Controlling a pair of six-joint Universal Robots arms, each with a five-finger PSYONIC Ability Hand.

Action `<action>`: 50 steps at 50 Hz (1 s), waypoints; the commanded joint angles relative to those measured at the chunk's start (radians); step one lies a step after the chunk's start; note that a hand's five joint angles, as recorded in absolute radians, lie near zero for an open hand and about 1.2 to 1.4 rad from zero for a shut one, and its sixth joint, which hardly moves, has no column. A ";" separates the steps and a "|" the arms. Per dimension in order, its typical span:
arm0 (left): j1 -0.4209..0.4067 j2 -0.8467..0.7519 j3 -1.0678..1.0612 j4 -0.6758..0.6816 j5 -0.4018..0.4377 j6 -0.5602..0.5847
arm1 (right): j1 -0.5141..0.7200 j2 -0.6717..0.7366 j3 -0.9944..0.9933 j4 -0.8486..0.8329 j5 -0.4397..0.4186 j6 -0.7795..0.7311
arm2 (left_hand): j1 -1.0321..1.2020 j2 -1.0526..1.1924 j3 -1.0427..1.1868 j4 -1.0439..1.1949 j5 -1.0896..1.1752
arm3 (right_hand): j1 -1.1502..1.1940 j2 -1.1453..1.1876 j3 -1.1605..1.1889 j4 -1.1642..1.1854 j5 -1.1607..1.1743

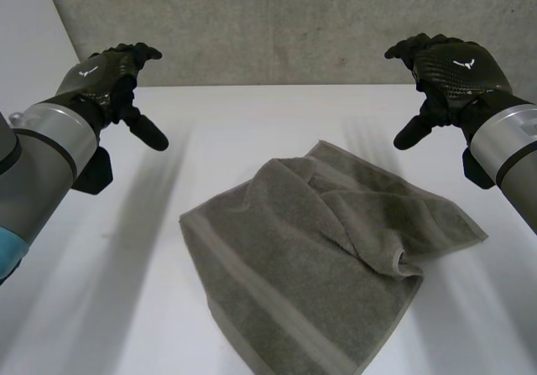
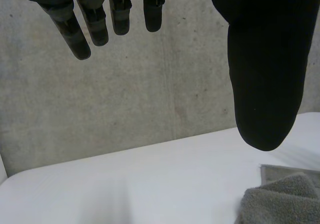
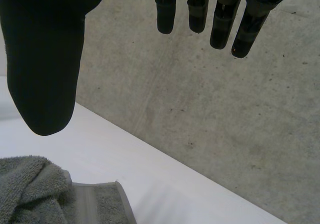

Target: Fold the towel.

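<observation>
Concrete wall (image 1: 277, 23) behind white tabletop (image 1: 252, 123). Grey towel (image 1: 319, 257) lies rumpled on tabletop, centre-right, with one part folded over its middle. Left robot hand (image 1: 113, 77) held above tabletop, well apart from towel on its left side: fingers straight, thumb spread, holding nothing. Right robot hand (image 1: 453, 73) held above towel's far right corner, not touching: fingers straight, empty.

So the left hand (image 1: 107, 75) and right hand (image 1: 457, 73): black, woven carbon look, little white logo (image 1: 88, 71) on each back. The arms (image 1: 50, 150) are silver-grey tubes, with a light-blue cap (image 1: 7, 253) on the left one.
</observation>
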 commanded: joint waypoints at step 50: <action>0.000 -0.062 -0.043 0.017 -0.004 -0.002 | -0.008 0.054 -0.003 -0.011 -0.003 -0.019 | 0.075 0.075 0.074 0.075 0.052 | -0.014 -0.039 -0.029 -0.048 -0.052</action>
